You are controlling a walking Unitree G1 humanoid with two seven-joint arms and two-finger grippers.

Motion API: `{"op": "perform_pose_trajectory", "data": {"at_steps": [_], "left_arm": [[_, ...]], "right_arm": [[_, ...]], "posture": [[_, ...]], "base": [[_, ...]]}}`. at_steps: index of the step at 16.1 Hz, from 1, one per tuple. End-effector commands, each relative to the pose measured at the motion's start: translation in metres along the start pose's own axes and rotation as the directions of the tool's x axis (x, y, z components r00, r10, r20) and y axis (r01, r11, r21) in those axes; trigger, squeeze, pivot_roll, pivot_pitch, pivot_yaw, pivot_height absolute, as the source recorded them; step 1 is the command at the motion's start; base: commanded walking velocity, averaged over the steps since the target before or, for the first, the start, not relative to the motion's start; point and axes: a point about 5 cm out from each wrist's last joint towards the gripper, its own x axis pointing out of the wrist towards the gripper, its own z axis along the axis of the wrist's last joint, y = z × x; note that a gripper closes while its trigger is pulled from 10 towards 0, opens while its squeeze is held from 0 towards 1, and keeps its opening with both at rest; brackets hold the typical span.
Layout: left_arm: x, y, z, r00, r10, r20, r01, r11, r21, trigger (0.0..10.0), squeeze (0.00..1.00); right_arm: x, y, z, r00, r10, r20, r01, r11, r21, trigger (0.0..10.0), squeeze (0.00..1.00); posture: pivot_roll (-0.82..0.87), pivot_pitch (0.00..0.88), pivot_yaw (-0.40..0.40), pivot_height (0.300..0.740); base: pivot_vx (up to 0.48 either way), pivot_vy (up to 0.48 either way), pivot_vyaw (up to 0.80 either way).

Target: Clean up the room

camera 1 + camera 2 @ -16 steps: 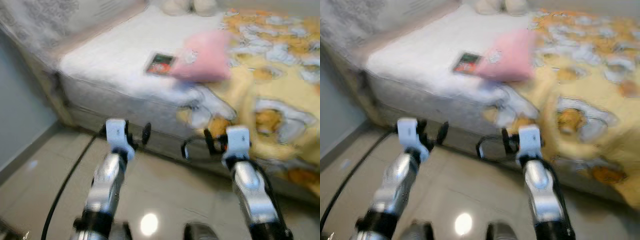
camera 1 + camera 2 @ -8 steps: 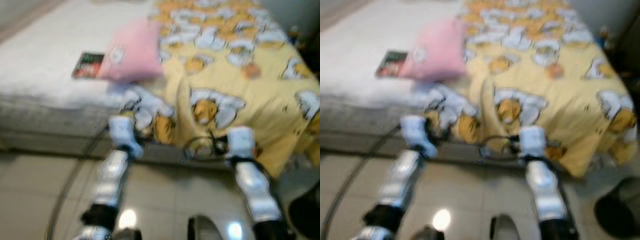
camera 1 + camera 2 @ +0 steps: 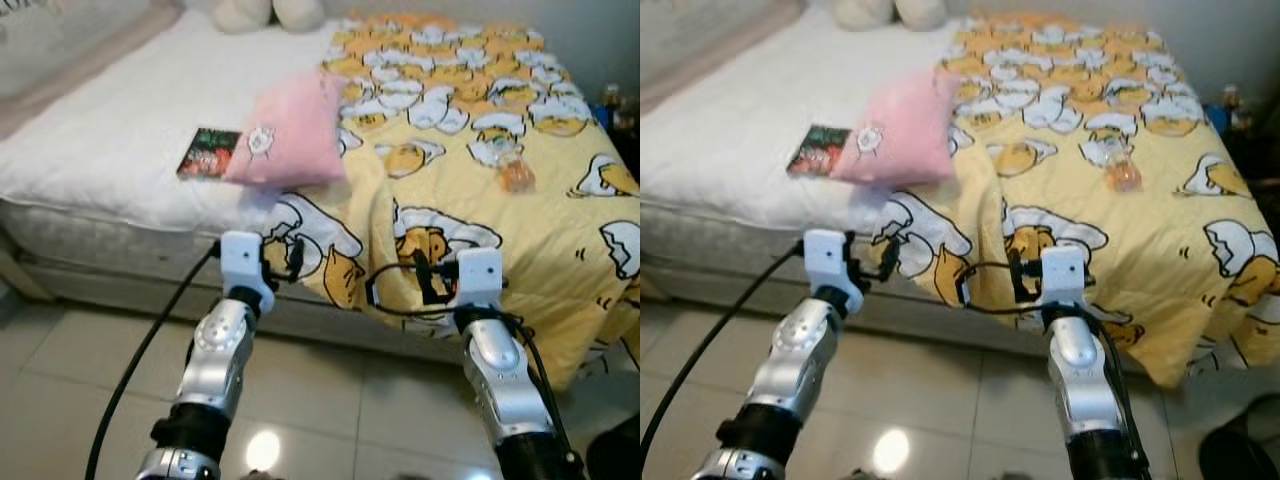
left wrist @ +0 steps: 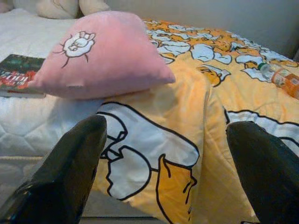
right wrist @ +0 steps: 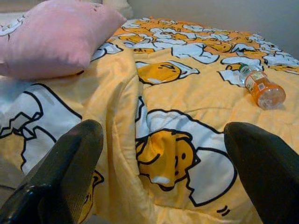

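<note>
Both grippers, left [image 3: 283, 258] and right [image 3: 428, 277], spread wide, empty, near bed [image 3: 90, 215] edge. Pillow [image 3: 290, 135], book [image 3: 208, 154], bottle [image 3: 512, 170] on top.

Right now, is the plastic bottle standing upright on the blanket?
No, the plastic bottle lies on its side on the yellow blanket.

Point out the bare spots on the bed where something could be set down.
The white sheet left of the book is bare up to the headboard side. The yellow blanket is free between the pink pillow and the bottle. It is crowded where book and pillow touch.
</note>
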Motion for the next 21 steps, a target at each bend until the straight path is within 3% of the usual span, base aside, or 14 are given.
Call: {"op": "perform_pose_trajectory", "data": {"at_steps": [1, 4, 5, 16, 18, 19, 21], "left_arm": [[-0.002, 0.002, -0.001, 1.000, 0.002, 0.004, -0.002, 1.000, 0.001, 10.0, 0.00], [-0.001, 0.003, -0.001, 1.000, 0.004, -0.001, -0.004, 1.000, 0.002, 10.0, 0.00], [0.001, -0.003, 0.002, 1.000, -0.025, 0.014, 0.025, 1.000, 0.002, 10.0, 0.00], [0.004, -0.014, 0.003, 0.998, -0.053, 0.031, 0.053, 0.998, -0.027, 10.0, 0.00], [0.000, 0.002, -0.001, 0.999, 0.050, 0.009, -0.049, 0.993, -0.104, 10.0, 0.00], [-0.012, 0.019, -0.010, 0.995, 0.099, -0.026, -0.100, 0.993, -0.055, 10.0, 0.00], [-0.023, 0.026, -0.018, 0.995, 0.090, -0.051, -0.091, 0.995, -0.027, 10.0, 0.00]], "right_arm": [[-0.001, -0.002, 0.004, 1.000, -0.005, 0.024, 0.005, 1.000, 0.010, 10.0, 0.00], [-0.005, 0.007, 0.004, 0.998, 0.059, 0.033, -0.058, 0.998, -0.037, 10.0, 0.00], [-0.001, 0.007, 0.003, 0.998, 0.052, 0.021, -0.051, 0.998, -0.031, 10.0, 0.00], [-0.004, 0.005, 0.002, 0.998, 0.055, 0.032, -0.054, 0.998, -0.023, 10.0, 0.00], [-0.007, 0.003, -0.001, 0.998, 0.058, 0.026, -0.057, 0.998, -0.029, 10.0, 0.00], [-0.013, -0.001, -0.005, 0.998, 0.066, 0.017, -0.066, 0.998, 0.006, 10.0, 0.00], [-0.021, -0.002, -0.010, 0.995, 0.097, 0.002, -0.097, 0.994, 0.056, 10.0, 0.00]], "posture": [[-0.15, 0.000, 0.055, 0.740], [-0.16, 0.000, 0.057, 0.740], [-0.16, 0.000, 0.059, 0.740], [-0.18, 0.000, 0.067, 0.740], [-0.19, 0.000, 0.075, 0.740], [-0.20, 0.000, 0.080, 0.740], [-0.19, 0.000, 0.077, 0.740]], "base": [[0.000, 0.000, 0.00], [0.325, -0.350, 0.00], [0.337, -0.337, 0.00], [0.337, -0.337, 0.00], [0.337, -0.337, 0.00], [0.337, -0.337, 0.00], [0.339, -0.336, 0.00]]}}
